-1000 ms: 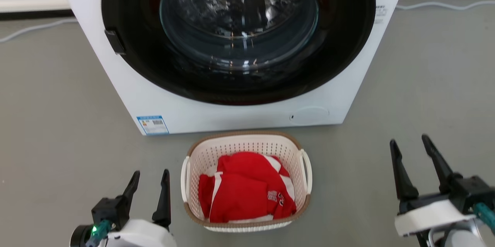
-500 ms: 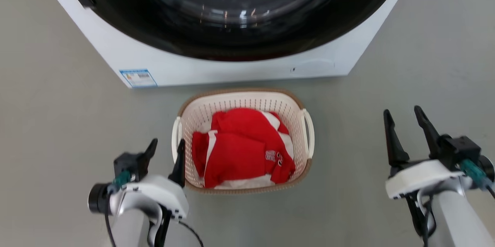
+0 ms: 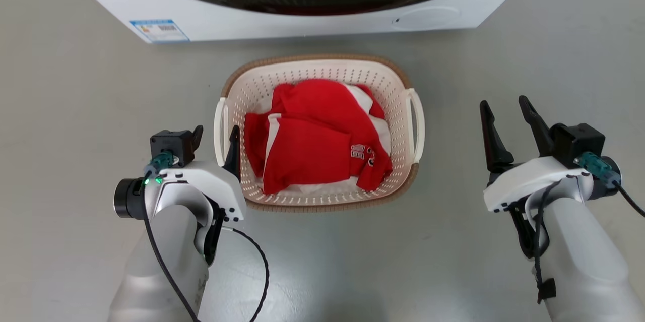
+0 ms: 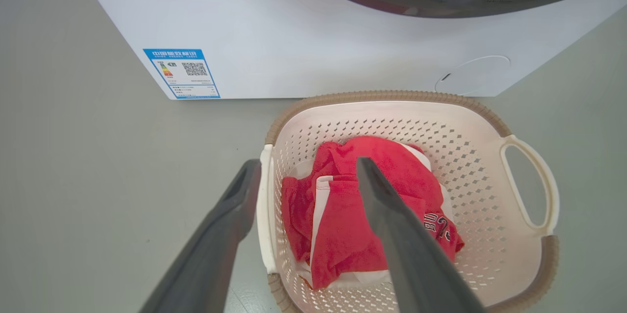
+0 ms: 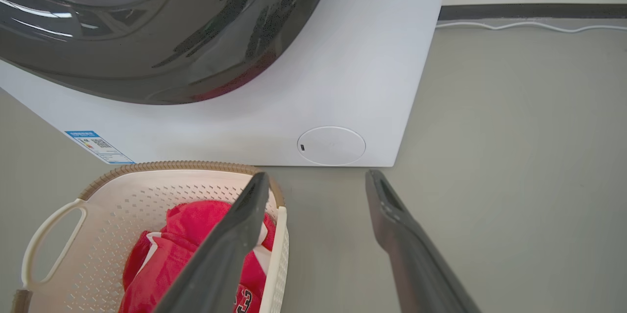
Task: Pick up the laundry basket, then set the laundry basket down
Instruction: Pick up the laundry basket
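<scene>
Here, left tool (image 3: 216,130) astride laundry basket (image 3: 322,67) handle (image 3: 217,113), right tool (image 3: 504,103) apart

1. A white front-loading washing machine (image 5: 343,83) with a glossy dark round door (image 5: 147,34) stands on the smooth grey floor (image 3: 75,110).
2. A blue-and-white printed label (image 4: 181,73) is stuck near one lower front corner of the machine, and a round white cover (image 5: 331,145) sits near the other.
3. A crumpled red garment with white panels and white numerals (image 3: 312,135) lies in a heap.
4. A thin white cable (image 5: 529,25) trails over the floor beside a dark skirting strip (image 5: 534,11).
</scene>
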You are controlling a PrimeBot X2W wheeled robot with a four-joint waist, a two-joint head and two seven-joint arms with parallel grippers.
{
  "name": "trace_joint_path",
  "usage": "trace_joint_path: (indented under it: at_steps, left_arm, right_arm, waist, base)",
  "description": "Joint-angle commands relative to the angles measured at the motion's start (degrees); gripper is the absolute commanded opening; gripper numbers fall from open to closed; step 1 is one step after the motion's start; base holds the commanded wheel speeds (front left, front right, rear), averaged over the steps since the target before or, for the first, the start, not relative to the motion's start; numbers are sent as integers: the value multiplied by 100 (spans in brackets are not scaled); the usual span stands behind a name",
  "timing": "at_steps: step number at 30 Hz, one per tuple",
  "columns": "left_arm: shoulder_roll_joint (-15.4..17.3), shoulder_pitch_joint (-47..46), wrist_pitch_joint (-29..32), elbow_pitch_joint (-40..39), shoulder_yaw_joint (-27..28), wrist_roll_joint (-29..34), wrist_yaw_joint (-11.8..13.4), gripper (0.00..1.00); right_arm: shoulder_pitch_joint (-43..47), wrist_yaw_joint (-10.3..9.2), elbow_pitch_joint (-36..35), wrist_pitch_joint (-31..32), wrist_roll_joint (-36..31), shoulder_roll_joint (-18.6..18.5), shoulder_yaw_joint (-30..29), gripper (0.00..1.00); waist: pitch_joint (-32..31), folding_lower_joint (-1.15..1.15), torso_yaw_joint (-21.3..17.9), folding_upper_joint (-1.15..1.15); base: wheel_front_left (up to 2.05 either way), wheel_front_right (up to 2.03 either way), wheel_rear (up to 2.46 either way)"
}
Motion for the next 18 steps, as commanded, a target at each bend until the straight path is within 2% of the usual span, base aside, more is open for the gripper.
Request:
trace_joint_path:
  at_steps: [1,7,18]
  left_arm:
    - [104,-128,-31,90,95,-139,15,100]
    - [104,-623,17,770,-49,-200,10,100]
    - [108,-1376,-20,1343,-186,-249,63,100]
  right_arm:
    - [-72,35,6,-79,52,50,145,100]
    - [-332,35,403,-79,77,118,168,100]
    - [-796,35,622,-79,35,158,314,100]
  waist:
    - [165,0,48,0]
    - [399,0,95,0]
    - [1016,0,140,0]
  base:
    - [0,0,0]
    - [0,0,0]
    - [0,0,0]
